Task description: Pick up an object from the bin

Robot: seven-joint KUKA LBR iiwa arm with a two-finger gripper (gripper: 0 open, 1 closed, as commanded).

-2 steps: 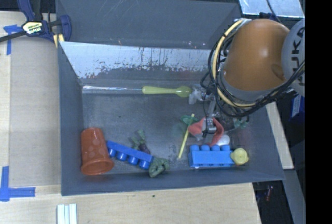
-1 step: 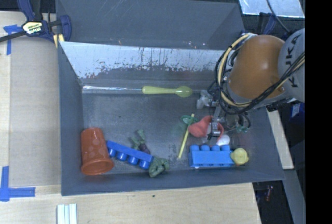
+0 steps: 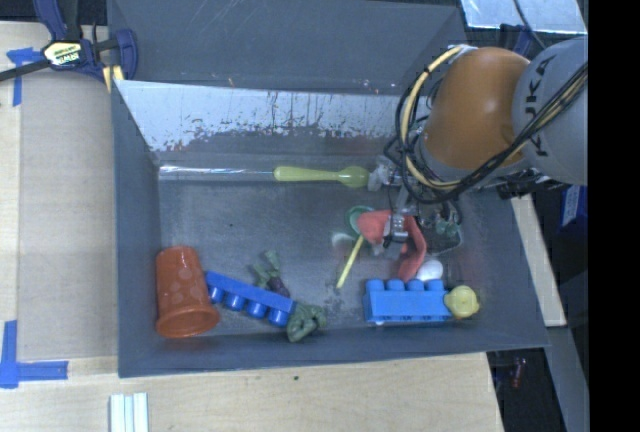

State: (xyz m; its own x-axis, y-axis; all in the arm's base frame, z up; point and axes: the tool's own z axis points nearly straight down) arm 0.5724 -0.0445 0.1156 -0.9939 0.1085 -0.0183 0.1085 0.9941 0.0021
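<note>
My gripper [image 3: 401,223] hangs below the arm's wrist in the right half of the bin, low over a red curved plastic thing [image 3: 376,226]. The red thing shows on both sides of the gripper, and its lower part runs down towards a white ball [image 3: 430,271]. A green ring [image 3: 357,216] lies just left of the red thing. A thin yellow stick [image 3: 348,266] slants down from there. Below the gripper, a blue toy brick [image 3: 405,303] rests against the front wall, with a yellow ball [image 3: 462,300] at its right end.
A yellow-green spoon [image 3: 320,175] lies along the back wall. At the front left are an orange cup [image 3: 183,292] on its side, a long blue brick [image 3: 248,298] and two dark green toy figures [image 3: 305,322].
</note>
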